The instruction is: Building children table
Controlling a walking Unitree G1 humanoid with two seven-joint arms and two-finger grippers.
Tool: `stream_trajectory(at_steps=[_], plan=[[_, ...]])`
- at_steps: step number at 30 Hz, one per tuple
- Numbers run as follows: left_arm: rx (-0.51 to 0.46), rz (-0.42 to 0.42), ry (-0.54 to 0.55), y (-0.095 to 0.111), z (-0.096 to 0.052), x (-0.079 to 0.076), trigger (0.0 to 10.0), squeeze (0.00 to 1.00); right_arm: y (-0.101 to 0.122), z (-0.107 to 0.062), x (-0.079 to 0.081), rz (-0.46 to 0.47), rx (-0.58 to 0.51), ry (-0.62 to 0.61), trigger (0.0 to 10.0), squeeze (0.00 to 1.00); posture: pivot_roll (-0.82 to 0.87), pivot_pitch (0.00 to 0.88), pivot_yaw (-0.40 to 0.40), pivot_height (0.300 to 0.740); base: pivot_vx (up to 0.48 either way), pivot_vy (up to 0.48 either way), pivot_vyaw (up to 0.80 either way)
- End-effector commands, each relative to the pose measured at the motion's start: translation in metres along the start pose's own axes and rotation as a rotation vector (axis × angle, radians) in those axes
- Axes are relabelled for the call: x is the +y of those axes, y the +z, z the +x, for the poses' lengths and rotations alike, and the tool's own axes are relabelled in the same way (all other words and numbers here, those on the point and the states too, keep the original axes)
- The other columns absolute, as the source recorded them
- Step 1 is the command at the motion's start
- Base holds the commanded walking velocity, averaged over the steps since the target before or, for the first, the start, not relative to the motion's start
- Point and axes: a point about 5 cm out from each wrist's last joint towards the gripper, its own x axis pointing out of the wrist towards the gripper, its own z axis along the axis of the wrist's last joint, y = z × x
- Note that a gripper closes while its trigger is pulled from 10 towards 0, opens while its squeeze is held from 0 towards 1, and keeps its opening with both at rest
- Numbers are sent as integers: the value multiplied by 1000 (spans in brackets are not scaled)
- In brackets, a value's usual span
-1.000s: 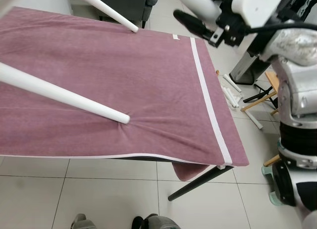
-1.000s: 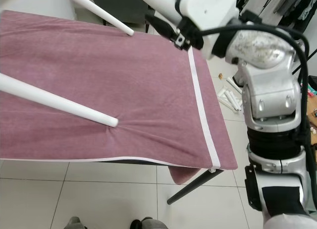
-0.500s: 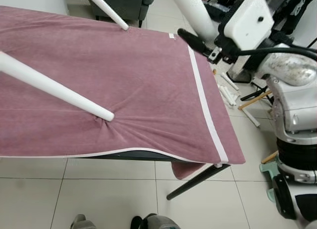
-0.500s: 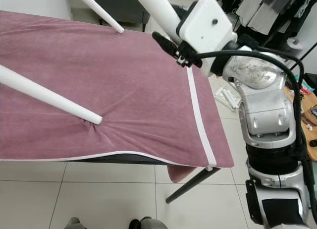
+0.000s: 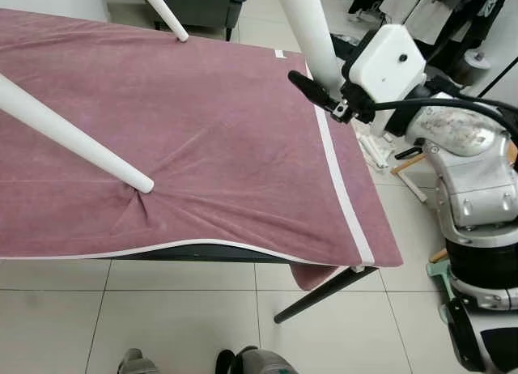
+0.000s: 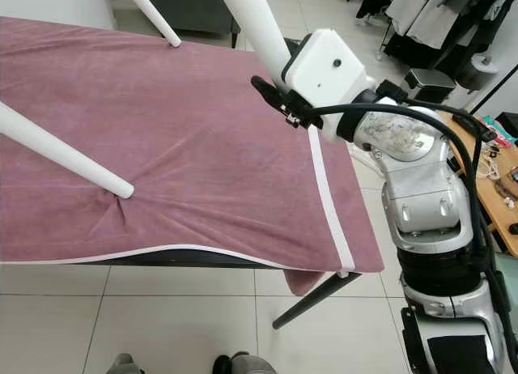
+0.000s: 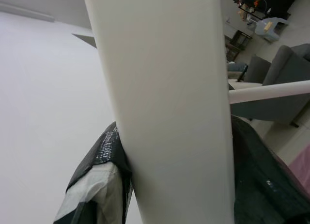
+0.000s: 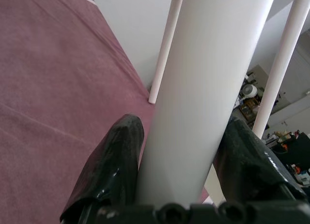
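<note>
White legs stood against a mauve towel (image 5: 202, 123) that covered the desk (image 5: 320, 293). The right pincer (image 6: 275, 99) was clamped on one leg (image 6: 255, 26) above the towel's white-striped right edge, its black fingers (image 8: 114, 170) pressed on both sides of the tube. The left pincer (image 7: 169, 185) was clamped on another leg (image 7: 164, 103). A near leg (image 5: 73, 139) pressed its tip into the towel, bunching it into creases. A far leg (image 5: 164, 14) touched the towel's back edge.
</note>
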Motion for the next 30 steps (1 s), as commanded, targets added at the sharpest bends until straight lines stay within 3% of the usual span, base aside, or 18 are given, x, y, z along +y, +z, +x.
stream_trajectory(at_steps=[1,6,15,19,30], plan=[[-152,180,337,36,-13,53,0,0,-16,7,28,12,77,144,10000,0,171,116,-66,740,0,0,0],[-226,248,401,49,-15,61,0,0,-26,5,33,-3,126,146,10000,0,169,118,-65,740,0,0,0],[-260,322,412,58,-16,64,0,0,-32,6,35,-16,146,133,10000,0,173,119,-68,740,0,0,0],[-297,393,498,67,-22,78,0,0,-36,8,35,-34,158,120,10000,0,177,119,-73,740,0,0,0],[-363,413,527,76,-21,78,0,0,-44,9,38,-72,199,113,10000,0,175,120,-69,740,0,0,0]])
